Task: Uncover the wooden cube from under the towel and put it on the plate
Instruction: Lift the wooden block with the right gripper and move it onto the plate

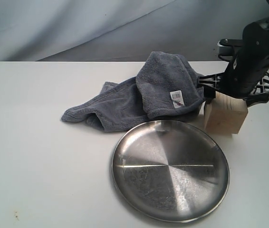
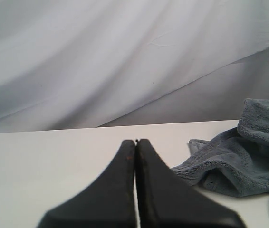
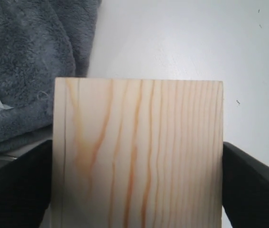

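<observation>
Already the first half of the job looks done: the cube is out in the open, and only the move to the plate is left.

Furthest left, the left gripper (image 2: 135, 190) shows only in its own wrist view. Its jaws are pressed together with nothing between them, and it hangs over bare table (image 2: 39, 156), taking no part for now.

In the exterior view the towel (image 1: 139, 99) lies bunched in the upper middle of the frame and covers nothing that I can see. A small white label (image 1: 176, 98) is sewn to its front fold. It carries some reddish marks, but they are too small to read, and no brand or other writing shows anywhere.

Below the towel, in the lower middle, sits the plate (image 1: 172, 190), with nothing on it.

To the right of the towel and just beside it, above the plate's upper right rim and off the plate, is the cube (image 1: 225, 114). The right gripper (image 1: 236, 92) comes in from the upper right corner with its jaws spread to the cube's width. The right wrist view shows one finger flat against each side of the wood. Whether the cube is off the table I cannot tell.

What remains, I judge, is to carry it down and left in the frame and set it on the plate.
</observation>
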`<state>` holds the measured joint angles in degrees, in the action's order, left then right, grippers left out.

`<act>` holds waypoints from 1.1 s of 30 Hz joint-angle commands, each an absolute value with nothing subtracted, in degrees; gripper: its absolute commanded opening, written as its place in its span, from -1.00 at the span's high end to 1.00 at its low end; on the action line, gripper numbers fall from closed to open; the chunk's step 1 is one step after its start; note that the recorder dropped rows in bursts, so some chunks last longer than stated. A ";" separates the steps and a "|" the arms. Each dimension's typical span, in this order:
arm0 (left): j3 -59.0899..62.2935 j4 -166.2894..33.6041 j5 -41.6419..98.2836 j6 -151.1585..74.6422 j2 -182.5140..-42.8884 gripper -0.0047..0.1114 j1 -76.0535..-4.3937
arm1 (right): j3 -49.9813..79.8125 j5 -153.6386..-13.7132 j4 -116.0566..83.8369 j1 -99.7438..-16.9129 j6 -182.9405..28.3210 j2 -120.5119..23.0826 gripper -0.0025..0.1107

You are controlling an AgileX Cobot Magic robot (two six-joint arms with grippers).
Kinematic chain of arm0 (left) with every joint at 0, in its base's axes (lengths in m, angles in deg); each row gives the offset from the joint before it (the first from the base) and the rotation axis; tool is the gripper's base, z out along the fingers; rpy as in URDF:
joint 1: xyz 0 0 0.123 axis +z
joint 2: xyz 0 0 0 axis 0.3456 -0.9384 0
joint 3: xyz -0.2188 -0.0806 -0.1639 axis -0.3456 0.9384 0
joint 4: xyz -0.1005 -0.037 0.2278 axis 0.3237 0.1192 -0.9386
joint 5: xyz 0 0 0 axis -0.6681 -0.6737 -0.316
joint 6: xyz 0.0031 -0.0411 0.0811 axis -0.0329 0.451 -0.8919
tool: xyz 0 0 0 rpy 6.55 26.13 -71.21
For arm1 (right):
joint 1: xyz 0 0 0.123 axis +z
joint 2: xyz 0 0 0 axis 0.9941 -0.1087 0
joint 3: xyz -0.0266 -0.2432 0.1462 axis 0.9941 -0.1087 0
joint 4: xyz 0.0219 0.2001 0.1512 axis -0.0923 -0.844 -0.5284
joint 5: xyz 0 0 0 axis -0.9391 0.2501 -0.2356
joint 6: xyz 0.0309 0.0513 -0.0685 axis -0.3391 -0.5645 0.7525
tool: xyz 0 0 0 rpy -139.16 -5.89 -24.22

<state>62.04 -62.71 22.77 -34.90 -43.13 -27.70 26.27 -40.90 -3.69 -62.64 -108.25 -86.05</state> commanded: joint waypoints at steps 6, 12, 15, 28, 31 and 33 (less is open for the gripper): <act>62.29 -62.57 23.38 -34.77 -42.89 0.92 -27.58 | 26.47 -39.13 -4.01 -61.19 -103.57 -80.91 0.00; 62.29 -62.57 23.38 -34.77 -42.89 0.92 -27.58 | 26.47 -37.77 -7.61 -57.46 -99.28 -77.75 0.00; 62.29 -62.57 23.38 -34.77 -42.89 0.92 -27.58 | 26.47 -36.50 -10.22 -54.50 -95.65 -77.33 0.00; 62.29 -62.57 23.38 -34.77 -42.89 0.92 -27.58 | 26.47 -36.28 -11.54 -41.89 -93.17 -77.33 0.00; 62.29 -62.57 23.38 -34.77 -42.89 0.92 -27.58 | 26.35 -36.28 -11.25 -41.26 -93.17 -77.33 0.00; 62.29 -62.57 23.38 -34.77 -42.89 0.92 -27.58 | 25.42 -36.40 -11.25 -41.17 -93.17 -77.33 0.00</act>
<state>62.04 -62.71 22.77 -34.90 -43.13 -27.70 26.02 -35.66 -11.60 -41.35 -93.56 -78.24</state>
